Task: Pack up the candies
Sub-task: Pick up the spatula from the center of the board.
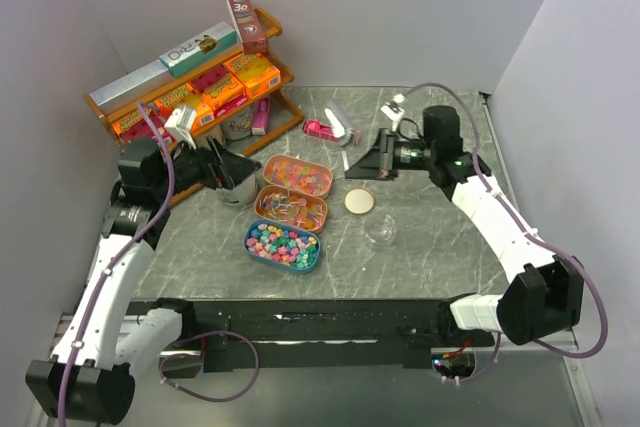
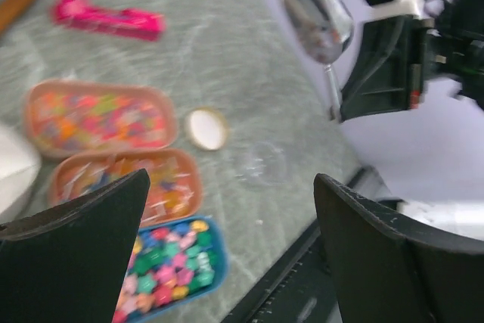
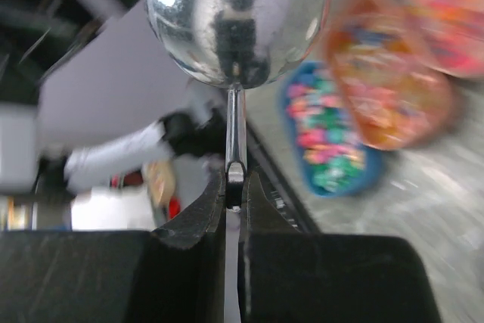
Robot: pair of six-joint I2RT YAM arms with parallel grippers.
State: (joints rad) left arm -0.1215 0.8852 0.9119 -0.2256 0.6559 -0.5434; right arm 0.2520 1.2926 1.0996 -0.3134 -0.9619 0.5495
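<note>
Right claw (image 3: 234, 196) grips the spoon (image 3: 236, 20) by its thin handle. We see the candies (image 1: 285, 245) in tins (image 1: 312, 263) mid desk (image 1: 440, 257), off to its left, nearer our edge. Left claw (image 2: 231, 183) is wide open.

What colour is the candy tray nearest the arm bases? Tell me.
Blue; the tray shows best in the top external view.

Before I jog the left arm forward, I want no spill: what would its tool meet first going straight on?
Probably the spoon held out by the right claw, which shows beyond the open left tool's fingers; depth is unclear, so it might meet the right claw itself instead.
</note>
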